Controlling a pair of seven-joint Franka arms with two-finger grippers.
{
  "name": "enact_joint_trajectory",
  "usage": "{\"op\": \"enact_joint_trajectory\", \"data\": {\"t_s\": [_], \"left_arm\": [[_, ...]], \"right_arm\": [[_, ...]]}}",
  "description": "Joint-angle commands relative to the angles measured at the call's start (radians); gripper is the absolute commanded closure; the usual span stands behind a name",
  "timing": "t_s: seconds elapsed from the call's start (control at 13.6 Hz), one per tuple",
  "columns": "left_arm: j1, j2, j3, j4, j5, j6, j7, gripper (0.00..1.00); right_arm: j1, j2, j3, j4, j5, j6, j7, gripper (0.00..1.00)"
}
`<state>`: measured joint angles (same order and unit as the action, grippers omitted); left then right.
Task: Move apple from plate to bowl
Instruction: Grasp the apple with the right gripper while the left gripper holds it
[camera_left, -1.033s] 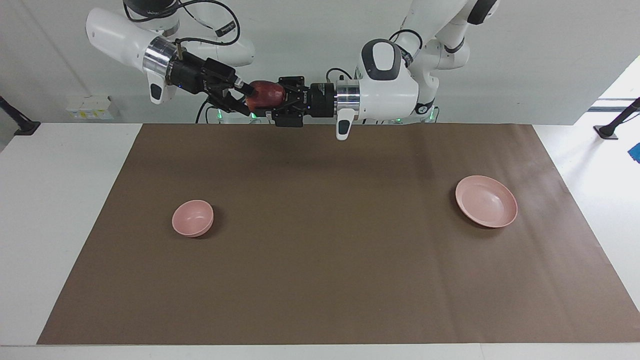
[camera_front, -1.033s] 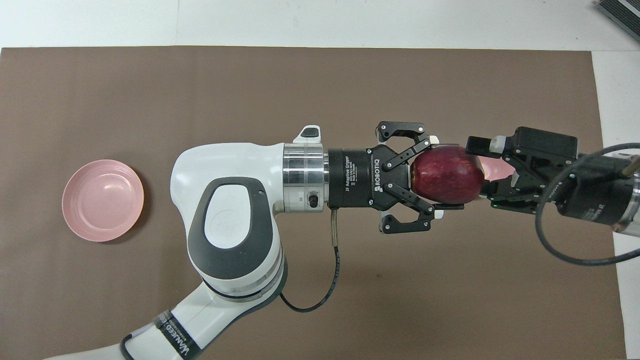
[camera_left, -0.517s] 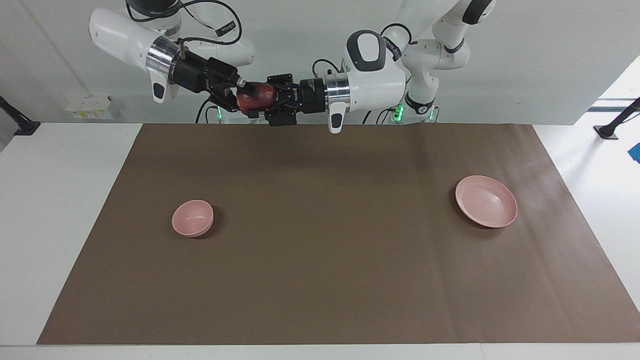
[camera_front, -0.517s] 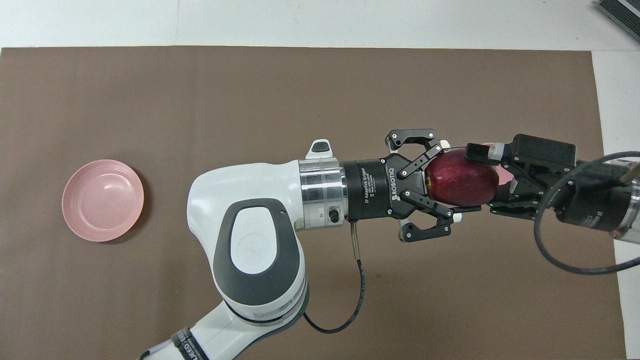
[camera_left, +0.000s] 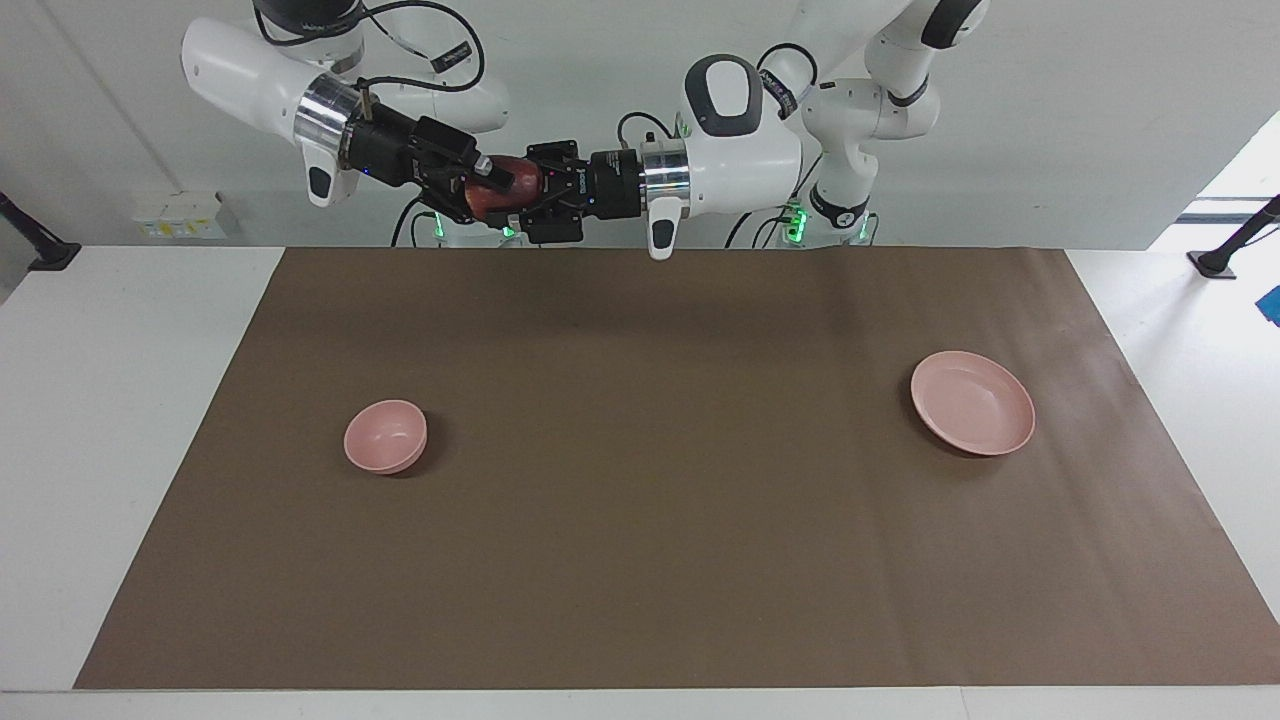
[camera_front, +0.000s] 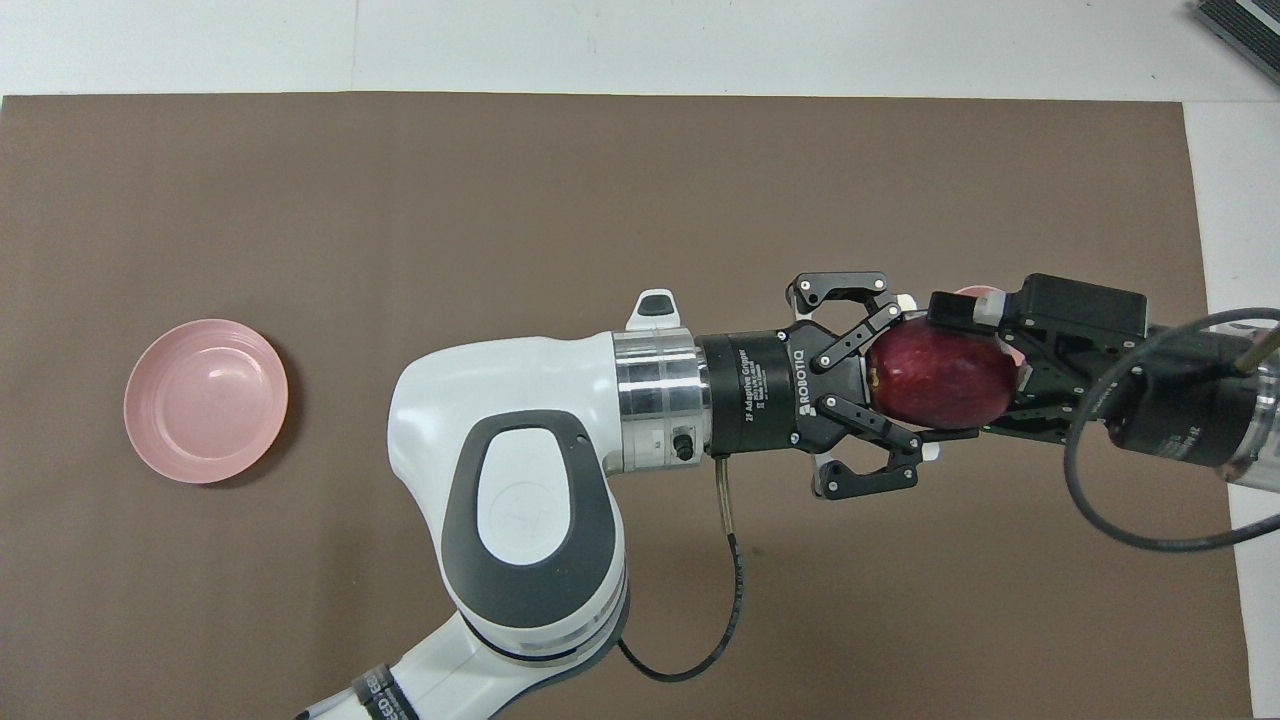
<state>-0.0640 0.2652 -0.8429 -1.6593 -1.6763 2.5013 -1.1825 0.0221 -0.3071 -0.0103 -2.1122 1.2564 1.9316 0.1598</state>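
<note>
While the left gripper (camera_front: 915, 385) clamps the apple (camera_front: 940, 374), the right gripper (camera_front: 960, 370) spreads wide around it, hiding most of the bowl (camera_front: 975, 293) from above.

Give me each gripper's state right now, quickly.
Left gripper: shut on the apple, up in the air.
Right gripper: open, fingers around the same apple, not closed on it.
</note>
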Motion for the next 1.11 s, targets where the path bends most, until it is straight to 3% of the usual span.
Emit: {"op": "enact_joint_trajectory", "data": {"t_s": [0.0,0.81,1.03], "left_arm": [[-0.017,-0.001,-0.002,0.006,-0.022,0.040,-0.006,1.00],[-0.039,0.000,-0.008,0.007,-0.022,0.122,-0.006,1.00],[-0.039,0.000,-0.008,0.006,-0.020,0.122,-0.006,1.00]], "right_arm": [[0.001,-0.029,0.004,-0.022,0.020,0.010,-0.002,0.00],[-0.002,-0.040,0.004,-0.020,0.018,-0.025,0.017,0.03],[-0.001,-0.040,0.004,-0.020,0.014,-0.025,0.052,0.83]]}}
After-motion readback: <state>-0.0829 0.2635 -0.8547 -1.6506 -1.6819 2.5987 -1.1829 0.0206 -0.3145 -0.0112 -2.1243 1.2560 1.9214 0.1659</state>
